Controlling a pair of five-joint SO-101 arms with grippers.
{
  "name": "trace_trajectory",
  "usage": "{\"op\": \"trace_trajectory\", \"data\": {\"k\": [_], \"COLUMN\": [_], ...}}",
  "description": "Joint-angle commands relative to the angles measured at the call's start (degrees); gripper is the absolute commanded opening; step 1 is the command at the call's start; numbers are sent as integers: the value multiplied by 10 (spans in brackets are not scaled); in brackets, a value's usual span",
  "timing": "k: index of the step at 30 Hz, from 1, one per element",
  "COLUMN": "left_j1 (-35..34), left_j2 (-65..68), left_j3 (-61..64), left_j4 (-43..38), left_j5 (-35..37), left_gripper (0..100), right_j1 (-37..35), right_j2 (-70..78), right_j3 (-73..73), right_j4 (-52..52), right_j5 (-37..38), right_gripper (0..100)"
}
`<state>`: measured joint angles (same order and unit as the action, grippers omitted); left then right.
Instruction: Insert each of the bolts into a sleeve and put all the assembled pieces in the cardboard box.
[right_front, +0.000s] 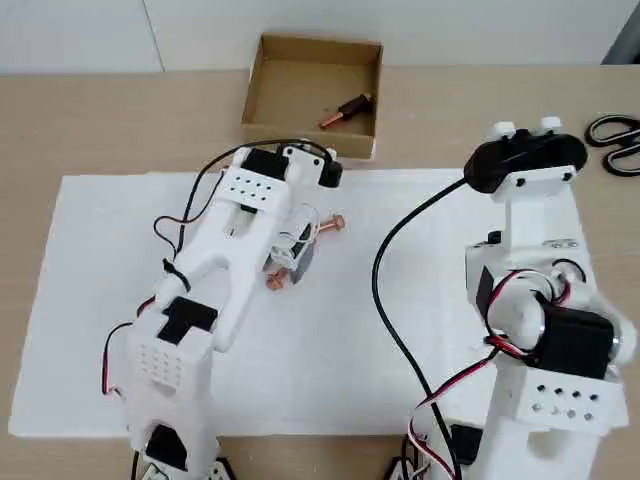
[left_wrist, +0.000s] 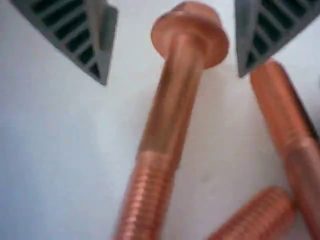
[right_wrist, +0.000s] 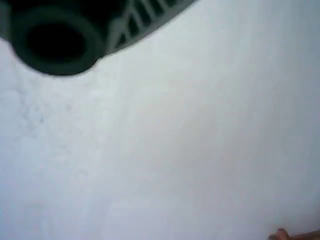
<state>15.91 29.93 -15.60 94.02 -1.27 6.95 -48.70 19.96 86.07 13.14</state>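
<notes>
The bolt (left_wrist: 172, 115) is judged rigid, dense and smooth on its plain shank, so rolling and slipping are to be expected. Hold is best taken across the shank just under the flanged head. It is copper-coloured, threaded at the end away from the head, and lies flat on the white mat (left_wrist: 60, 165). The left gripper (left_wrist: 172, 72) is spread apart, one jaw on either side of the head, not closed on it. Two further bolts (left_wrist: 287, 130) lie just beside. The right gripper (right_wrist: 107, 35) is clamped on a dark sleeve (right_wrist: 55, 42). One assembled piece (right_front: 347, 108) lies in the cardboard box (right_front: 262, 90).
</notes>
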Motion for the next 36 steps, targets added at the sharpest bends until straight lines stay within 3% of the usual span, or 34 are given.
{"op": "trace_trajectory", "data": {"k": [1, 12, 18, 23, 28, 36], "left_j1": [9, 11, 11, 13, 60, 107], "left_j2": [0, 38, 36, 35, 35, 34], "left_j3": [-25, -25, -25, -58, -112, -126], "left_j4": [-14, -21, -20, 13, 62, 65], "left_j5": [0, 0, -1, -2, -44, -111], "left_gripper": [160, 156, 54, 43, 32, 5], "right_j1": [1, 1, 1, 1, 1, 3], "right_j2": [-11, -11, -11, -11, -11, -11], "right_j3": [-2, -2, -2, -2, -2, -2], "right_j4": [-11, -8, -7, -9, -11, -7], "right_j5": [5, 4, 4, 4, 3, 6], "right_gripper": [3, 3, 3, 3, 3, 3]}}
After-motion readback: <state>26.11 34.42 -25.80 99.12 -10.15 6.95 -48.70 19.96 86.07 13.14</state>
